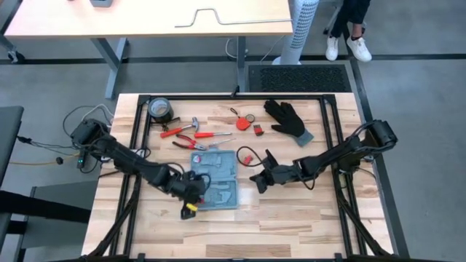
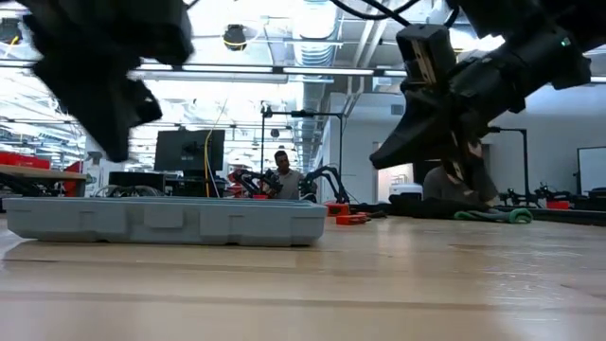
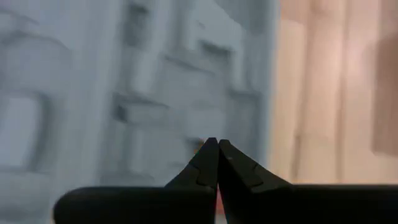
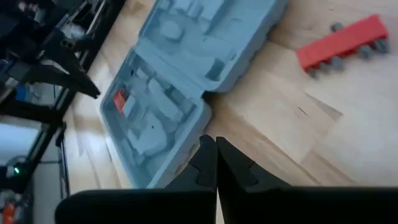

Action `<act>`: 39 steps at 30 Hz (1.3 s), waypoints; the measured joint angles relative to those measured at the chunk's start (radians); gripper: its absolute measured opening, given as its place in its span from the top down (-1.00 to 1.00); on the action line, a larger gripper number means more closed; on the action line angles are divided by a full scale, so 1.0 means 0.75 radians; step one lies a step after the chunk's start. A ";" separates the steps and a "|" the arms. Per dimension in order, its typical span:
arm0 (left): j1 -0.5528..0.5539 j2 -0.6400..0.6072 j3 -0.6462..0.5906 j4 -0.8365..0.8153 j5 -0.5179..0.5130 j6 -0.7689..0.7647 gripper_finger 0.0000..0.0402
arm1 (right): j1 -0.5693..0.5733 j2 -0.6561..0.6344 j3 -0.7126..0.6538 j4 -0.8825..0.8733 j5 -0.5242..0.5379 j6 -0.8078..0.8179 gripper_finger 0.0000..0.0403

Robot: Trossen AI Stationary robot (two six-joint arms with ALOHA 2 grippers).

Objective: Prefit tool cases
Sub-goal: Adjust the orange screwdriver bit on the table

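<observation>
The tool case (image 1: 216, 178) is laid open and flat near the middle of the table (image 1: 291, 218). The left gripper (image 1: 191, 195) is held over its left edge, fingers clenched. The right gripper (image 1: 258, 180) is poised just beside its right edge, fingers clenched on nothing.

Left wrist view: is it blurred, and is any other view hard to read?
Left wrist view: case blurred, only the shut left claw sharp. Low view: ceiling lights glare, both arms silhouetted. Right wrist and high views: sharp enough.
</observation>
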 joint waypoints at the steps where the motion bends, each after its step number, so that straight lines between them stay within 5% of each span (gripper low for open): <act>1: -0.031 0.000 0.000 -0.002 -0.001 -0.006 1.00 | 0.000 0.011 0.009 0.000 0.000 -0.021 0.98; 7: -0.089 -0.001 0.000 0.005 -0.188 -0.012 1.00 | -0.021 0.089 0.015 0.001 -0.003 0.016 0.93; 12: 0.027 -0.001 0.001 0.164 -0.324 0.098 1.00 | -0.018 0.151 0.015 0.005 -0.005 0.121 0.93; 19: 0.387 -0.002 0.003 0.366 -0.168 0.361 1.00 | -0.009 0.176 0.015 -0.014 0.125 0.286 0.98; 27: 0.750 0.087 0.059 0.409 0.160 0.667 1.00 | -0.124 0.176 0.015 -0.068 0.174 0.422 0.99; 39: 0.867 0.531 0.482 0.212 0.269 1.007 1.00 | -0.122 0.175 0.016 -0.075 0.139 0.476 1.00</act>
